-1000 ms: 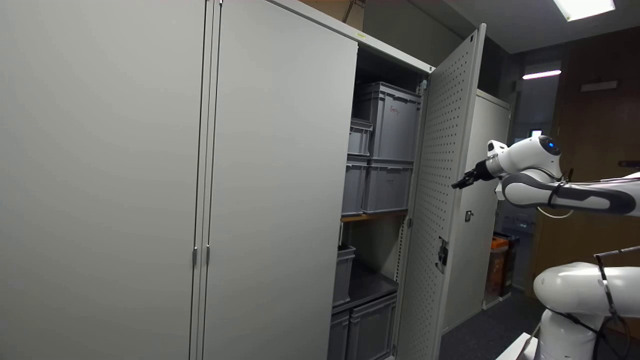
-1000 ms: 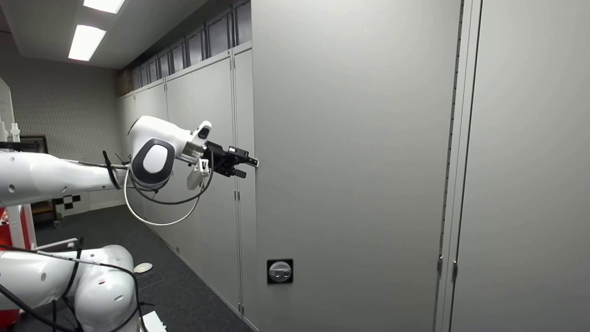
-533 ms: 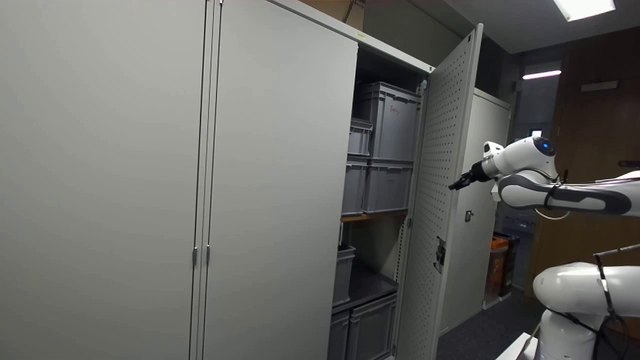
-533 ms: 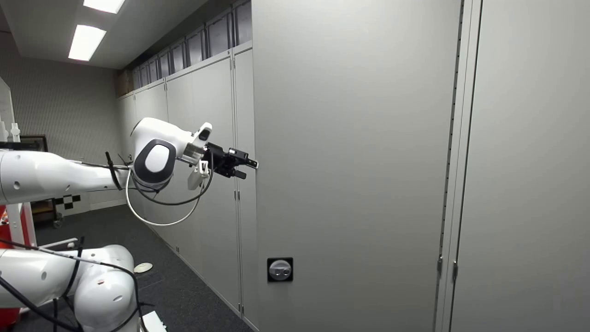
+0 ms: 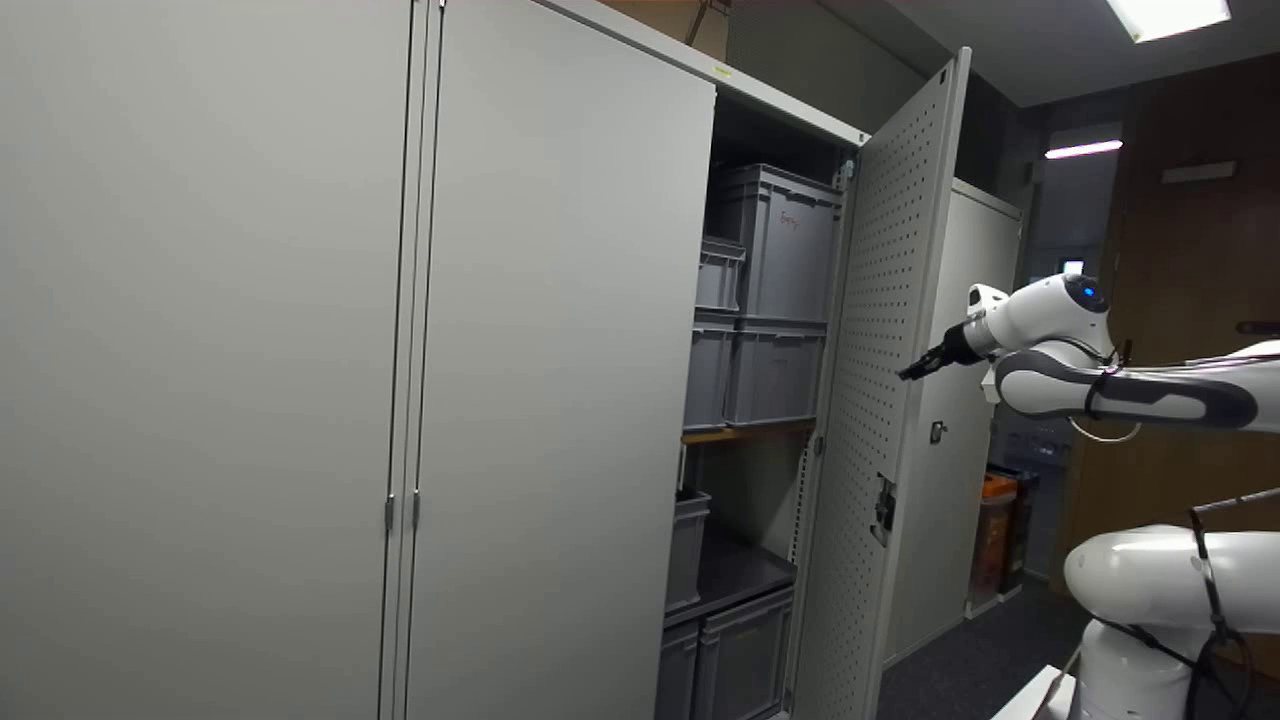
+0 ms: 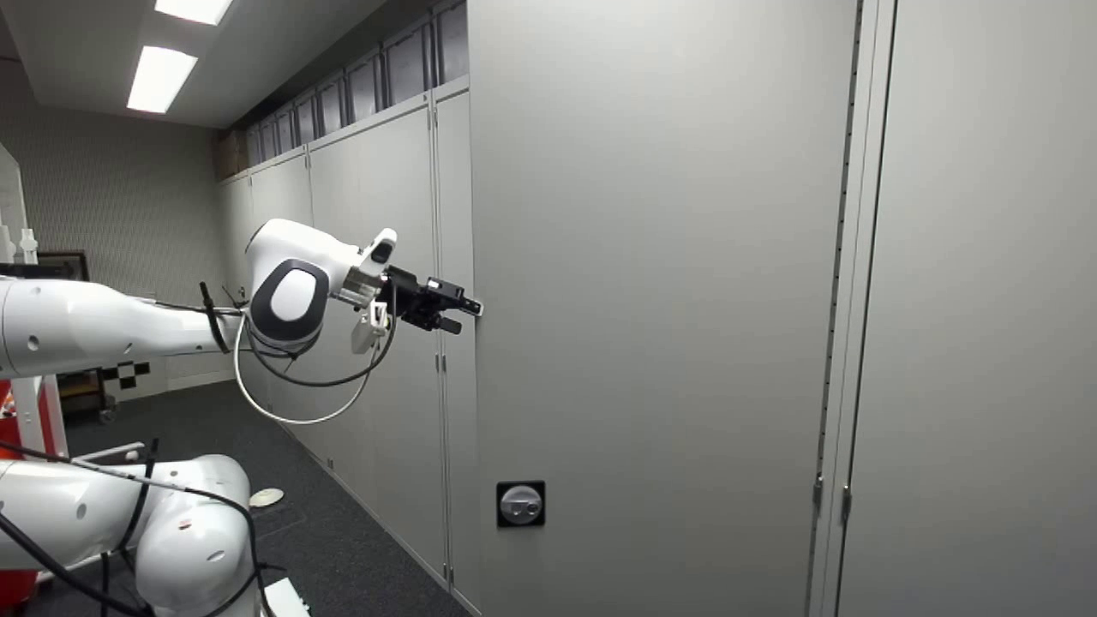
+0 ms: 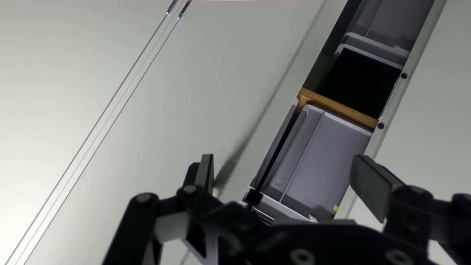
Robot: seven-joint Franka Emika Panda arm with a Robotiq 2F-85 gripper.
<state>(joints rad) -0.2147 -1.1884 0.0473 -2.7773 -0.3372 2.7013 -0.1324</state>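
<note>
"What surrounds you?"
"In an exterior view, closed door (image 5: 570, 370) at nine o'clock, grey crates (image 5: 787, 268) at ten, the open cabinet door (image 5: 890, 250) from twelve to six. My gripper (image 5: 908, 372) stands spread wide by its edge."
"And beyond?"
"Orange-topped bin (image 5: 992, 535) and dark floor (image 5: 1050, 620) at five, brown wall (image 5: 1180, 290) at three."

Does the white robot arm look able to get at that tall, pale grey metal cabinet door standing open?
Probably yes: the black end effector, jaws open, hangs right beside the free edge of the door, with nothing seen between them. Whether they touch is unclear.
</note>
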